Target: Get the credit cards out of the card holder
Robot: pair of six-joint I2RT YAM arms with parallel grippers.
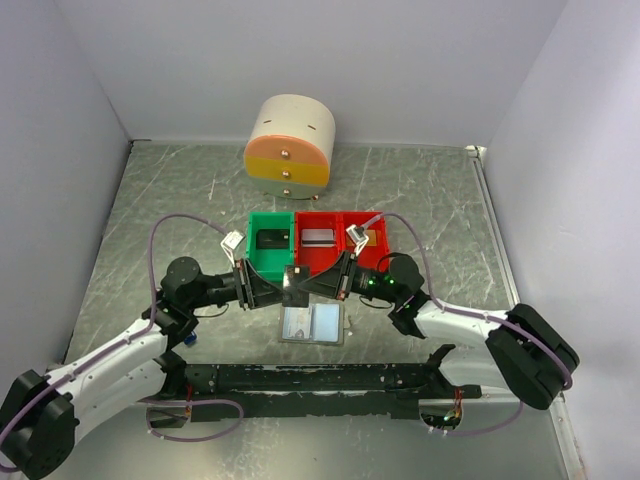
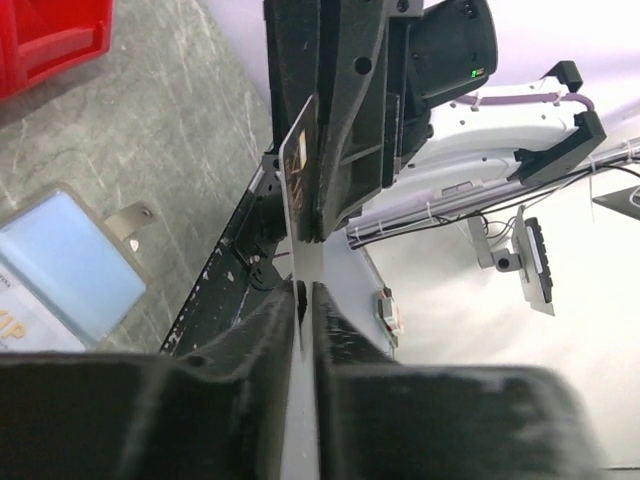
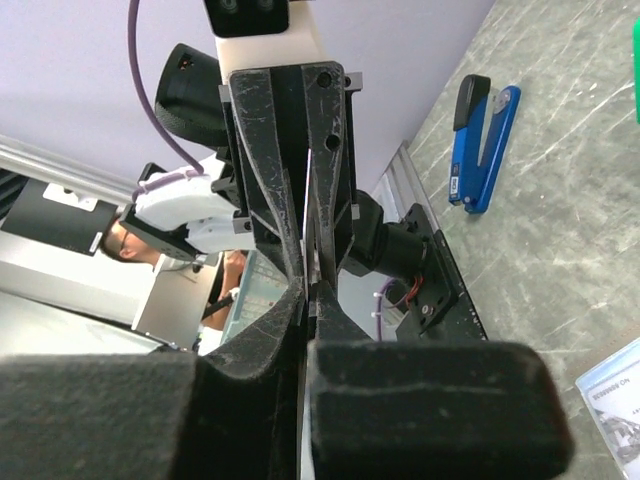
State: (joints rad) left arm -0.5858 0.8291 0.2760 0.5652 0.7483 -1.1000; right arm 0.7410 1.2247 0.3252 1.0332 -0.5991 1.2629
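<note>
While the right gripper is pressing its jaws fully together on one edge of a credit card, the left gripper is meeting it tip to tip from the opposite side. The left jaws are standing only a sliver apart around the same card, and whether they are pinching it I cannot tell. The card is being held roughly level between the two, raised off the surface and showing edge-on to both wrist cameras.

Just nearer than the meeting fingertips, the card holder is lying open and flat, its pale blue inner pockets facing up. Beyond the grippers, a green bin and two red bins are sitting side by side in a row. Each is holding something flat and rectangular, too small to name. A blue-and-black stapler is resting on the left side, well apart from the holder.

Everything is sitting on a grey-green table with a stone pattern of pale veins and scratches. A black rail is running along its near edge between the arm bases. Plain white walls are closing the table in on the left, back and right. A round drawer unit, cream over yellow and orange, is standing against the back wall. Past the table's edge, the right wrist view is catching a person in a pale room.
</note>
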